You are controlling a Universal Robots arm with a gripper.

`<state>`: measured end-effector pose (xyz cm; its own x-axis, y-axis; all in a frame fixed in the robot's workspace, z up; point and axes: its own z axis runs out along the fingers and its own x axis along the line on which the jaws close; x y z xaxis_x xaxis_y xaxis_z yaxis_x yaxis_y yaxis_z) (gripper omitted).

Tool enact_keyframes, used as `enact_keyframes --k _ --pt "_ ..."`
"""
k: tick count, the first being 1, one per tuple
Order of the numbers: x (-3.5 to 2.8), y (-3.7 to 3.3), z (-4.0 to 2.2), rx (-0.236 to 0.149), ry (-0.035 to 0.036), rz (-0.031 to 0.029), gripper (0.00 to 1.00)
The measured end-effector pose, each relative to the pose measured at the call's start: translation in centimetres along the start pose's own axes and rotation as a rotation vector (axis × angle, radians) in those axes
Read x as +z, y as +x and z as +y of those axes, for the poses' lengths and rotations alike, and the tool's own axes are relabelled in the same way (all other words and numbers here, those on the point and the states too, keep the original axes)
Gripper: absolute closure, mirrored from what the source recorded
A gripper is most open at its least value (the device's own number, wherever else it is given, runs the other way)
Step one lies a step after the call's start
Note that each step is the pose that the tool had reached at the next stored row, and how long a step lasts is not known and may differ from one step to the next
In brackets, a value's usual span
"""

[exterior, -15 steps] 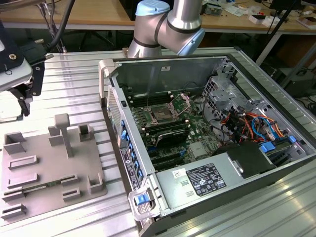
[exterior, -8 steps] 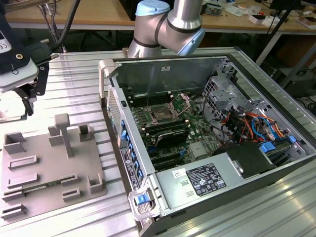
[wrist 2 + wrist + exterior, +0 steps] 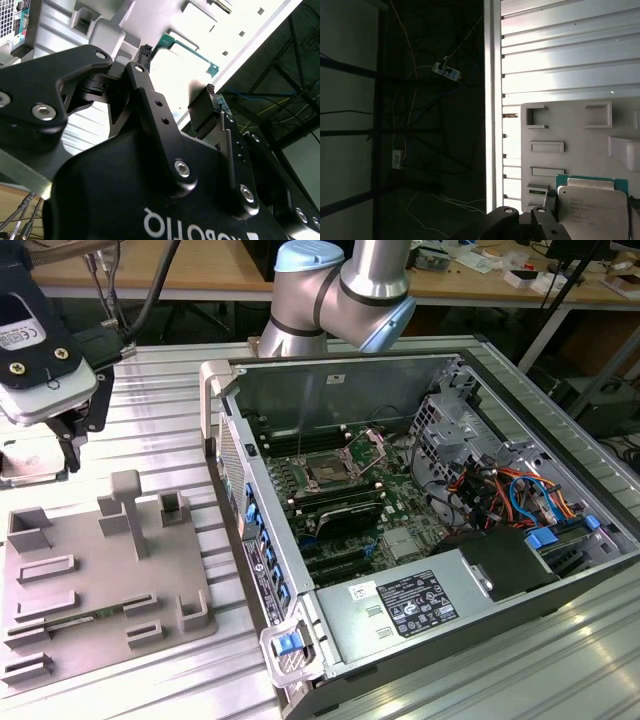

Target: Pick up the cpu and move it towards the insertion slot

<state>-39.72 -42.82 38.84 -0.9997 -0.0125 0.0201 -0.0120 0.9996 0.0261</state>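
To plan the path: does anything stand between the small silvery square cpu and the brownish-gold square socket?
Yes. In the exterior view, the open computer case's grey metal side wall rises between the silvery cpu and the brownish-gold insertion slot.

Nothing truly legible. Tiny print on the power supply label (image 3: 418, 602) and on the white block (image 3: 22, 335); upside-down, cropped white lettering on the gripper (image 3: 177, 70); perhaps faint print atop the cpu (image 3: 592, 212).

Even, soft light fills the exterior view, with glare on the table (image 3: 560, 640) at its near corner. In both wrist views the table glares white beside deep shadow; the tray (image 3: 250, 30) washes out in the second.
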Motion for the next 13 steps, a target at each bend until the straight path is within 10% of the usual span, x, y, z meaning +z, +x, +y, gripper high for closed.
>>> enact_keyframes --k 13 --pt "-0.02 -1.2 -0.02 0.0 0.0 0.0 0.45"
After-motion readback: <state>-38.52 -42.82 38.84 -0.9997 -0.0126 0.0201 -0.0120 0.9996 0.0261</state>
